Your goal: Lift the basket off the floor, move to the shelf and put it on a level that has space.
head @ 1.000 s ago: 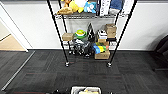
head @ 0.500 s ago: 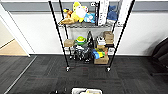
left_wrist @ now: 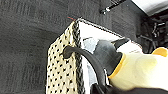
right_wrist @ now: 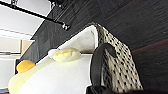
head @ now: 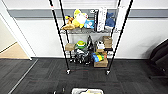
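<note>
The basket (head: 87, 91), cream woven with a dark rim, peeks in at the bottom edge of the head view, above the dark carpet floor (head: 42, 75). The shelf (head: 60, 40), a black wire rack on castors, stands straight ahead against the wall. Its top is cut off, so the level with room is hidden. In the left wrist view one black loop handle (left_wrist: 83, 55) of the basket (left_wrist: 60, 67) runs taut into my left gripper (left_wrist: 103, 89). The other handle (right_wrist: 98, 62) of the basket (right_wrist: 117, 65) runs into my right gripper (right_wrist: 100, 90). A cream and yellow plush (left_wrist: 142, 70) lies inside.
Plush toys (head: 77, 21) and white books (head: 101, 18) fill one tier of the rack. Cardboard boxes (head: 101, 62) and small items crowd the lower tiers. A dark chair (head: 160, 58) stands at the right. Tan wooden flooring (head: 13, 52) lies through a doorway at the left.
The whole head view has shifted: the shelf sits lower in view, and less of the basket shows at the bottom edge.
</note>
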